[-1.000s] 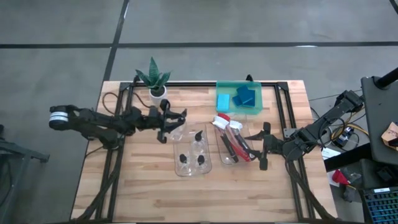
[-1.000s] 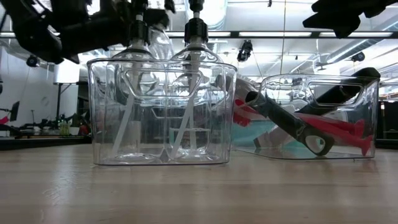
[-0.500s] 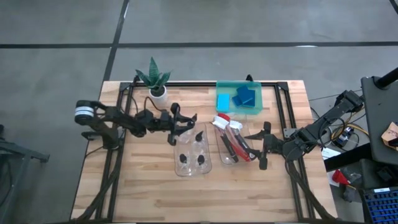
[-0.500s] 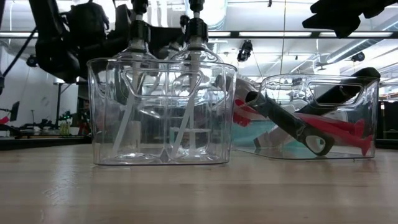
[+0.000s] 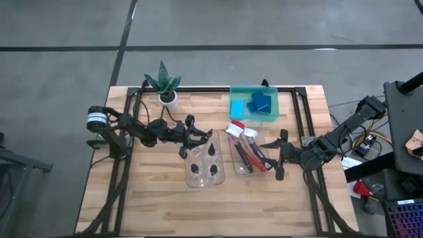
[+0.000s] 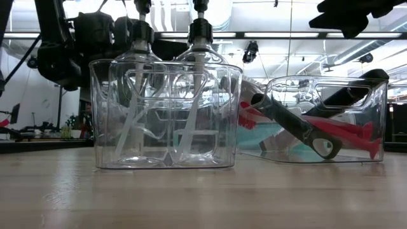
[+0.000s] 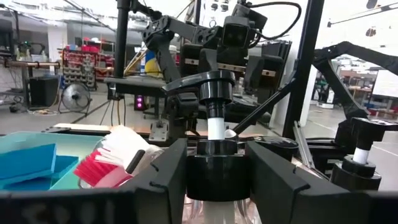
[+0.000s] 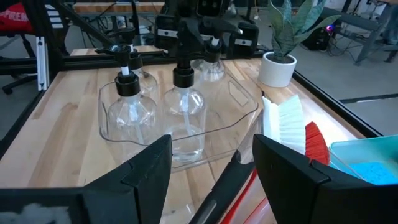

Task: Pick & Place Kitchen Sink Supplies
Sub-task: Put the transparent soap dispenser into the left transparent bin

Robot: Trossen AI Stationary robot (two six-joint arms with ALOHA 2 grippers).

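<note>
While the front of the tabletop (image 5: 152,198) lies bare, the action is just past it at the clear bin (image 5: 205,185), around the middle. Bottles (image 5: 193,168) with black tops stand upright inside, toward its 6 o'clock end. At the bin's 11 o'clock corner the left gripper (image 5: 197,134) reaches in from 9 o'clock with a fourth bottle (image 7: 216,87) between its jaws. They flank its black collar closely, but I cannot tell whether they are pinching it or letting go.

My read: this is the placing step for the last bottle. The next move calls for a clean release, then a straight lift or pull-back toward 9 o'clock without clipping the pump heads or the bin wall.

Over at 3 o'clock the right gripper (image 5: 277,155) waits beside the brush bin (image 5: 236,165), jaws spread wide and empty; the brushes (image 5: 248,149) lie inside.

Farther back at 1 o'clock, blue sponges (image 5: 259,102) sit in the green tray (image 5: 253,88), and the plant (image 5: 163,82) stands at 11 o'clock.
</note>
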